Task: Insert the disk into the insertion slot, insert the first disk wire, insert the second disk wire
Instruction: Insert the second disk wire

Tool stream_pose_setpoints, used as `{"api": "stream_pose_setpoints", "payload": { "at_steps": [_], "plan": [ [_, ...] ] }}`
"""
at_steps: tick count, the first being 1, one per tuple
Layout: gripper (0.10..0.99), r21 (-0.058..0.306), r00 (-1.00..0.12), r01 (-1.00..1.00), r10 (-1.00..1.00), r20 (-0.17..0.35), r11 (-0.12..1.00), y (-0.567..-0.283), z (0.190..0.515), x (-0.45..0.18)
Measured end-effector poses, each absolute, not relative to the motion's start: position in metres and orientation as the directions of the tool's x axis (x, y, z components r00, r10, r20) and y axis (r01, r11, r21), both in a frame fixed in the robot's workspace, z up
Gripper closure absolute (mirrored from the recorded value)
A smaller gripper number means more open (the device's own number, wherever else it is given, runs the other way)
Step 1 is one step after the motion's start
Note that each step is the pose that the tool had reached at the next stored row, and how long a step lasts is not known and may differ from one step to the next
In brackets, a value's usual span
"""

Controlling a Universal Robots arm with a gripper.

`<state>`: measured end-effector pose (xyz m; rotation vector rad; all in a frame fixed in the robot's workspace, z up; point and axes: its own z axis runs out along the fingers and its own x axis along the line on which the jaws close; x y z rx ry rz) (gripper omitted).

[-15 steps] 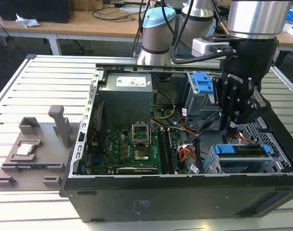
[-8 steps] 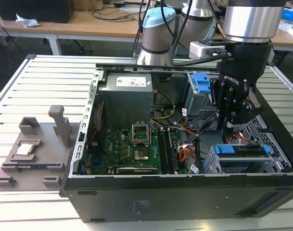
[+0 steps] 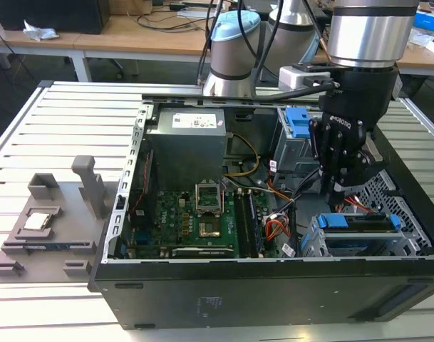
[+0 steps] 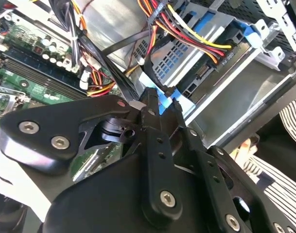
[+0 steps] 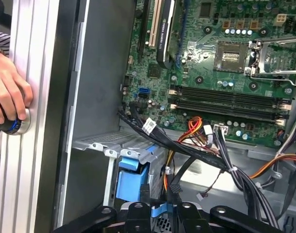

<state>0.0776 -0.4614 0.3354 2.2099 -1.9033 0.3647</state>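
Observation:
The disk (image 3: pixel 359 226), grey in a bright blue caddy, lies inside the insertion slot (image 3: pixel 345 248), a perforated grey cage at the case's front on the exterior view's right. My gripper (image 3: pixel 338 191) hangs just above and behind the cage. In the second wrist view the gripper (image 4: pixel 165 99) is part open around a flat light-blue disk wire (image 4: pixel 163 103) with a black plug, close to the disk's rear edge (image 4: pixel 186 58). A black connector with yellow, red and black wires (image 4: pixel 219 60) sits against that edge. In the first wrist view the gripper (image 5: pixel 160 209) is part open around the blue wire beside the blue caddy (image 5: pixel 130 180).
The motherboard (image 3: pixel 202 221) and power supply (image 3: pixel 187 146) fill the open case. Bundled black and orange cables (image 5: pixel 196 141) cross near the gripper. A person's hand (image 5: pixel 7 97) rests on the table's rail. A grey fixture tray (image 3: pixel 49 228) sits on the exterior view's left.

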Motion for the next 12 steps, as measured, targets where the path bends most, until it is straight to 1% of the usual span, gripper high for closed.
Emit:
{"api": "stream_pose_setpoints", "payload": {
  "at_steps": [1, 3, 8, 12],
  "plan": [
    [0.804, -0.005, 0.142, -0.988, -0.932, 0.333, -0.153, -0.4605, 0.3348, 0.0776],
    [0.804, -0.002, 0.147, -0.988, -0.924, 0.352, -0.157, -0.4566, 0.3336, 0.0782],
    [0.804, -0.001, 0.147, -0.987, -0.924, 0.354, -0.158, -0.4520, 0.3295, 0.0804],
    [0.804, 0.001, 0.148, -0.987, -0.917, 0.369, -0.159, -0.4520, 0.3265, 0.0807]
  ]
}}
